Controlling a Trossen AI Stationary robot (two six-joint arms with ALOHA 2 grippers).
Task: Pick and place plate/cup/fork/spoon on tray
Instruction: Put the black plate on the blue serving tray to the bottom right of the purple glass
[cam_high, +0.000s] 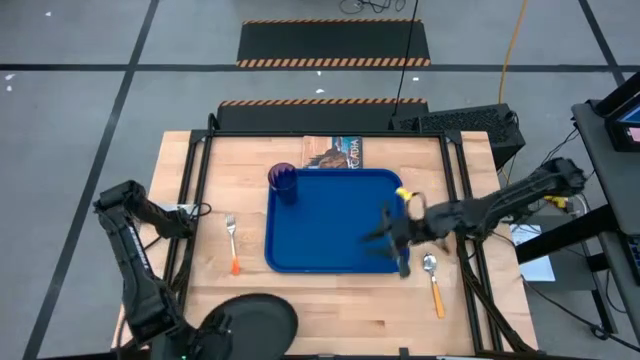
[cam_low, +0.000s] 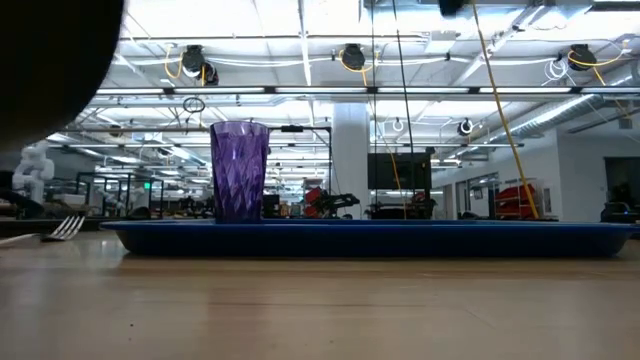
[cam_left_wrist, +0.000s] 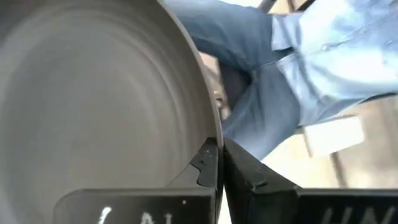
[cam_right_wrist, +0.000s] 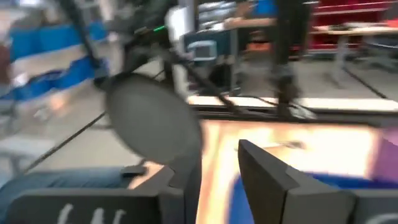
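Observation:
The blue tray (cam_high: 340, 225) lies mid-table, with the purple cup (cam_high: 283, 181) upright in its far left corner; both also show in the low view, the cup (cam_low: 238, 170) on the tray (cam_low: 370, 238). The fork (cam_high: 232, 240) lies on the table left of the tray, and the spoon (cam_high: 433, 280) lies to its right. My left gripper (cam_high: 205, 335) is shut on the dark plate (cam_high: 252, 322) near the table's near edge. My right gripper (cam_high: 392, 248) is open and empty above the tray's right part, next to the spoon. My left gripper pinches the plate's rim (cam_left_wrist: 208, 140) between its two fingers, one on each face of the plate. The plate stands out beyond the fingers, tilted and lifted clear of the table; it also shows raised in the right wrist view (cam_right_wrist: 152, 121).
A printed booklet (cam_high: 335, 152) lies at the tray's far edge. A person in blue jeans (cam_left_wrist: 261, 93) shows beyond the plate in the left wrist view. Black frame rails (cam_high: 195, 200) run along both sides of the wooden table.

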